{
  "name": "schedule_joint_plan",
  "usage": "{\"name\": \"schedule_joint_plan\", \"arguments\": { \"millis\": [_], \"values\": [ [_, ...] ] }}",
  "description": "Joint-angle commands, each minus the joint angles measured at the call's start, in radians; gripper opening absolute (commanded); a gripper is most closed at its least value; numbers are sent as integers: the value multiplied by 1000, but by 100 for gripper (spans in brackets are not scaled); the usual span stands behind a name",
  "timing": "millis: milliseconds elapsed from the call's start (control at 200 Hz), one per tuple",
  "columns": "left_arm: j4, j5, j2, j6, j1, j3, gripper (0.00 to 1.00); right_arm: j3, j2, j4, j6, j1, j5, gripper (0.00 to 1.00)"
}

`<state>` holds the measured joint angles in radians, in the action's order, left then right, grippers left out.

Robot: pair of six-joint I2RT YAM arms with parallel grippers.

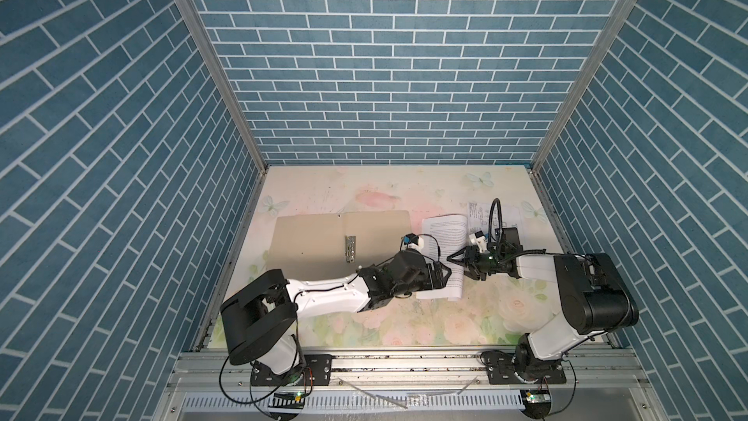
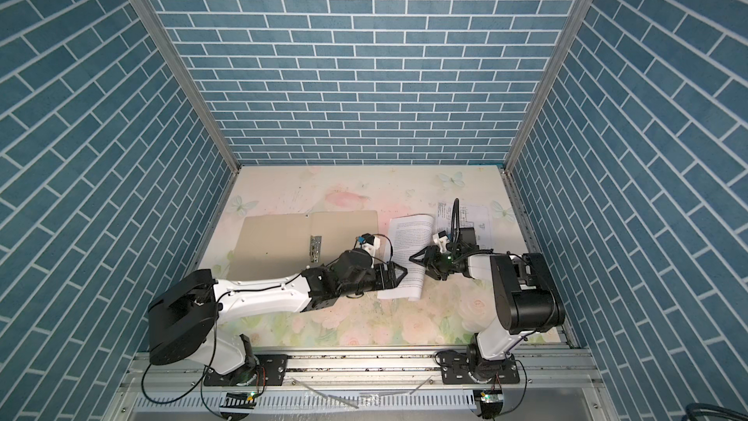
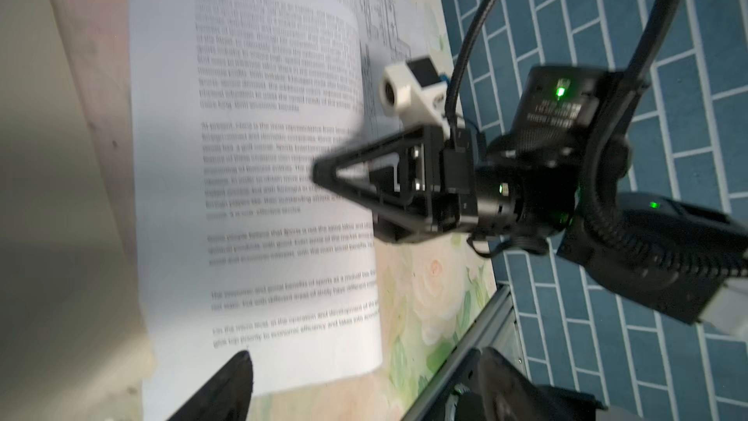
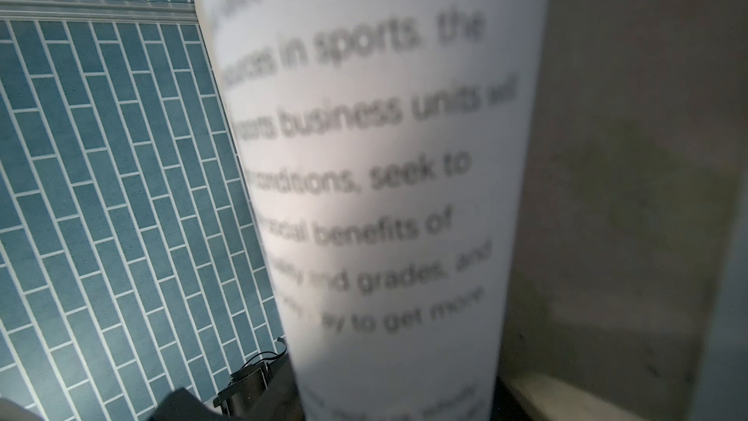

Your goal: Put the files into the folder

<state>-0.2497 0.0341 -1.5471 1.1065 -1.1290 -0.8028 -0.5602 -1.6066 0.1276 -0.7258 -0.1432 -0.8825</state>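
The tan folder [image 1: 311,240] [image 2: 275,240] lies open and flat at the left-middle of the table, with its metal clip [image 1: 350,249] at the spine. Just right of it the printed text sheet [image 1: 445,236] [image 3: 263,155] [image 4: 384,155] curls upward along its right side. My right gripper [image 1: 450,257] [image 3: 317,174] is shut on that raised edge. The line-drawing sheet [image 1: 479,210] [image 3: 384,14] lies flat behind it, partly under the right arm. My left gripper [image 1: 444,275] [image 3: 364,390] stands wide open at the text sheet's near left part, one finger [image 3: 230,382] over its margin.
The floral table mat [image 1: 404,317] stretches in front of both arms. Blue brick-pattern walls close off the left, right and back. An aluminium rail [image 1: 404,362] carrying the arm bases runs along the front edge. The right arm's black cable [image 1: 494,216] loops over the drawing sheet.
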Motion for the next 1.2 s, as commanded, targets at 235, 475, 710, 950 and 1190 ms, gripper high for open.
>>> {"name": "schedule_joint_plan", "arguments": {
  "millis": [235, 475, 710, 950, 1190],
  "values": [
    [-157, -245, -70, 348, -211, 102, 90, 23, 5, 22, -12, -5, 35, 54],
    [-374, -358, -247, 486, -271, 102, 88, 29, -9, 58, -35, -8, 34, 54],
    [-548, -465, -368, 578, -288, 102, 85, 47, 11, 55, -34, -8, 42, 54],
    [-580, -570, -375, 606, -312, 124, 83, 58, 8, 55, -31, -8, 45, 54],
    [-640, -666, -373, 613, -328, 164, 75, 54, -10, 53, -25, -8, 45, 54]
  ]
}}
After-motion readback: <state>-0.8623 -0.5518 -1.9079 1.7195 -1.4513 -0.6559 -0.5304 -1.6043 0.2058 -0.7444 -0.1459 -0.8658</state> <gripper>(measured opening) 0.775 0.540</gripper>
